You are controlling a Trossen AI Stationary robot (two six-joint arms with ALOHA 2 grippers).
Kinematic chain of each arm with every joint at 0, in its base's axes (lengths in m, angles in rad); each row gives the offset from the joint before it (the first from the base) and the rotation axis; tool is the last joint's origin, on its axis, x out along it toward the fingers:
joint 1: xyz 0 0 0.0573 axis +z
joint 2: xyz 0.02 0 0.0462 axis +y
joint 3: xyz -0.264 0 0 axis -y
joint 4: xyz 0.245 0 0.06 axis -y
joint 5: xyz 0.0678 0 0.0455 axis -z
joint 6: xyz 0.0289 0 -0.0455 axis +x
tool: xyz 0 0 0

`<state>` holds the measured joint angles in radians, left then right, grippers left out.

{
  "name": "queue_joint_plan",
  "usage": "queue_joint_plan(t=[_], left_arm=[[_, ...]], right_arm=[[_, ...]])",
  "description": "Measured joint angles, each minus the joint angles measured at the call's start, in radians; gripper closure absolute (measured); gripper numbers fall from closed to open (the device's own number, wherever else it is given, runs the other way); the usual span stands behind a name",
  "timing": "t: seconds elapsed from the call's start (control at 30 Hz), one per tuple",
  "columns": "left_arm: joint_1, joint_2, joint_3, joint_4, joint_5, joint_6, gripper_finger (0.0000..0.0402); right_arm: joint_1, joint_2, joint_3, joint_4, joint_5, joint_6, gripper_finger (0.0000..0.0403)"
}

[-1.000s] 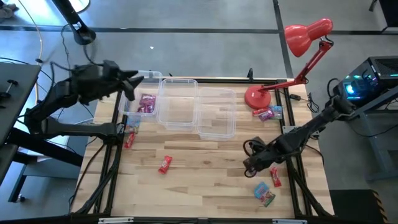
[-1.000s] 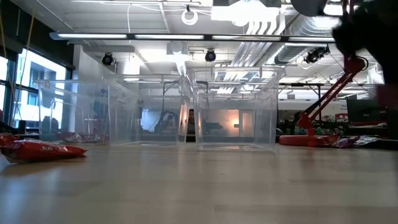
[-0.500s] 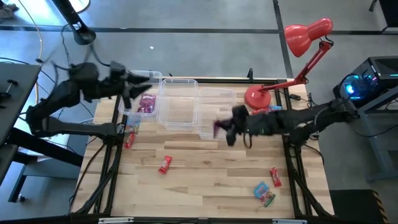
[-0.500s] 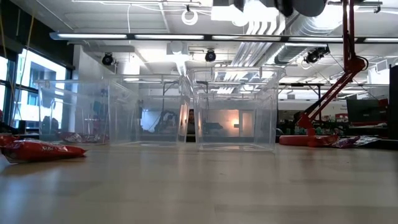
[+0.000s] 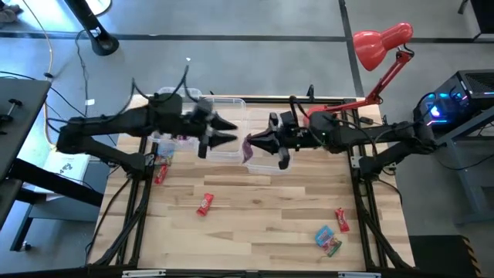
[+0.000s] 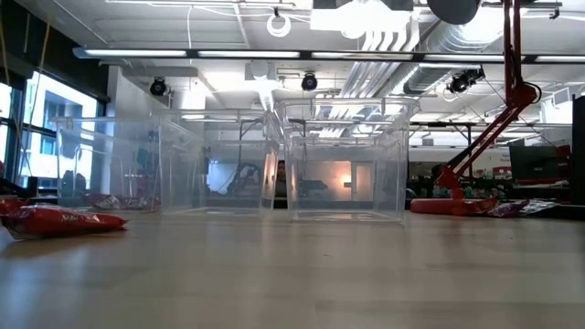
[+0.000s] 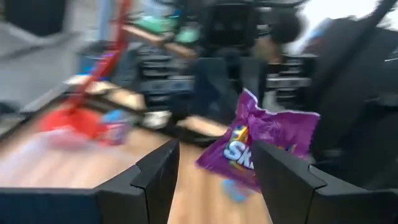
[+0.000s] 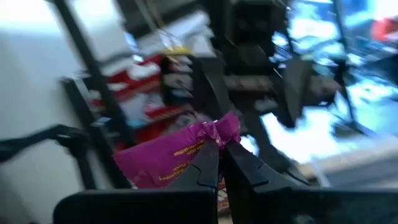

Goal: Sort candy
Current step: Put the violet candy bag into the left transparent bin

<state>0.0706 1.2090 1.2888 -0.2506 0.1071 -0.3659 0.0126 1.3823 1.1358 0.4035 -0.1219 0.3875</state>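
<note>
While the sorting is clearly under way, most of it looks undone: the far-left clear bin [image 5: 166,123] holds some magenta packets [image 5: 184,137], mostly hidden under the left arm, and the other two bins [image 5: 266,143] appear empty. Above the middle of the bin row the two arms meet nose to nose. The right gripper [image 5: 251,144] has its jaws pinched together on the crimped edge of a purple Skittles packet [image 8: 180,152], which hangs in the air over the bins. The left gripper [image 5: 231,130] faces it with fingers spread apart and nothing between them, the packet just ahead of its tips in the left wrist view, so I judge this to be a handover, with the drop into a bin not yet made.

Left on the wooden table [image 5: 255,208]: a red piece [image 5: 204,204] near the middle front, another red piece [image 5: 160,173] by the left rail, a red piece [image 5: 340,220] and a blue-green packet [image 5: 327,239] at the front right. More sweets may lie by the base of the red lamp [image 5: 377,45], but the right arm covers that spot
</note>
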Motion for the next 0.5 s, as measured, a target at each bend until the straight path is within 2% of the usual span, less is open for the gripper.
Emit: queue_joint_plan(t=[0.13,0.33,0.5], left_arm=[[0.005,0.048,0.0,0.143,0.133,-0.103,0.0206],[0.022,0.082,0.0,0.389,0.324,-0.28,0.0206],[0.021,0.125,0.001,0.497,0.373,-0.383,0.0206]], right_arm=[[0.007,0.0,0.0,0.118,-0.072,-0.004,0.0403],[0.009,-0.001,0.0,0.235,-0.112,-0.005,0.0403],[0.007,-0.001,0.017,0.28,-0.142,-0.013,0.0402]])
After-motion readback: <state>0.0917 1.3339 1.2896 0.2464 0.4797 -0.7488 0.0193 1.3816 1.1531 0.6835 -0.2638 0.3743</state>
